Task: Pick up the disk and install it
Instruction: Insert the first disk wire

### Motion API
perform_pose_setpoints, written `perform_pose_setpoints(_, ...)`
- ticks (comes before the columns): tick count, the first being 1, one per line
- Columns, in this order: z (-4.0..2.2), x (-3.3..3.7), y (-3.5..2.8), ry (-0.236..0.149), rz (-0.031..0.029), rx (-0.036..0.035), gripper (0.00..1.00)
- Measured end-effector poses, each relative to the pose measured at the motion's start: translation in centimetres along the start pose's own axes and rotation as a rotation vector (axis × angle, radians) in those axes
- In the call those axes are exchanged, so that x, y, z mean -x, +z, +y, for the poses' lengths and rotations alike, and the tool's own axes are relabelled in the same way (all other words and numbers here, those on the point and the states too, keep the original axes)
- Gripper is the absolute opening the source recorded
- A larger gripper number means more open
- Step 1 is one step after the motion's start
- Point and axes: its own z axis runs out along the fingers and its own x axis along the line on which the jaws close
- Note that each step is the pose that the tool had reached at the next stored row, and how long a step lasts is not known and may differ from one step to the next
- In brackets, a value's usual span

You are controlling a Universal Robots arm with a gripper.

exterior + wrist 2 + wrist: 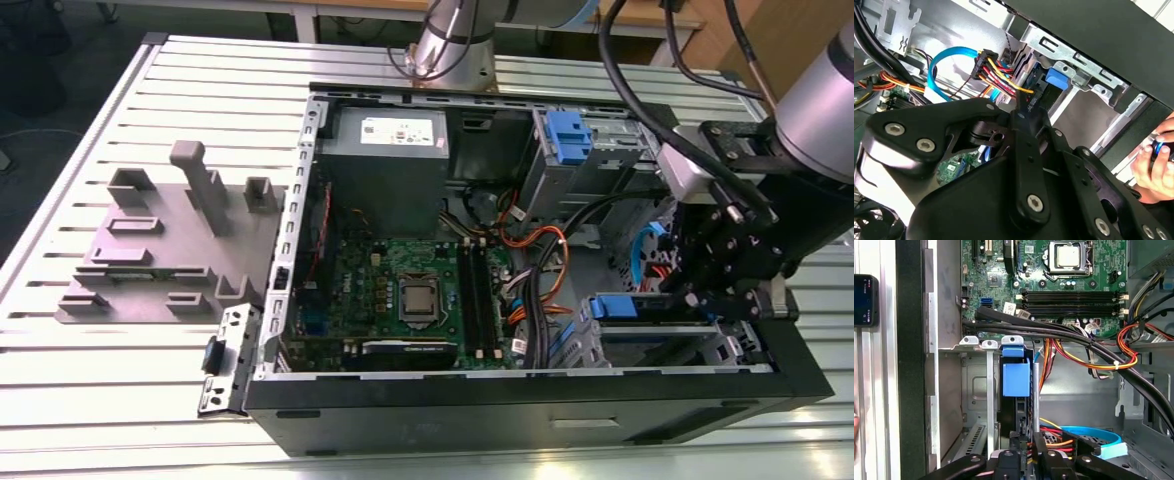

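The disk (1015,412) stands on edge inside the drive bay of the open computer case, with its blue carrier tab (1016,377) at the far end. In the second wrist view the blue carrier tab (1059,77) shows beside the disk's dark body (1036,87). In the exterior view the disk (627,308) lies in the bay at the case's front corner on that view's right. My gripper (721,285) hangs right over this bay. Its tip (1025,440) is at the disk's near end, among the power cables (999,70).
Black, orange and yellow cable bundles (1089,352) and a blue data cable (1094,435) cross beside the bay. The motherboard (400,290), grey power-supply box (387,140) and another blue bracket (567,135) sit in the case. A person's hand (1154,170) is outside the case wall. A grey fixture (160,240) rests on the table.
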Motion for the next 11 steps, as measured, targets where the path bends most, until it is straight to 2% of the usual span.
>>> perform_pose_setpoints(6, -0.03, 0.00, -1.03, 0.000, 0.0003, 0.0003, 0.24)
perform_pose_setpoints(7, -0.03, 0.00, -1.09, 0.000, 0.0002, 0.0003, 0.23)
perform_pose_setpoints(8, -0.03, 0.00, -1.08, 0.000, 0.0000, 0.0003, 0.16)
perform_pose_setpoints(11, -0.03, 0.00, -1.10, 0.000, 0.0002, 0.0004, 0.11)
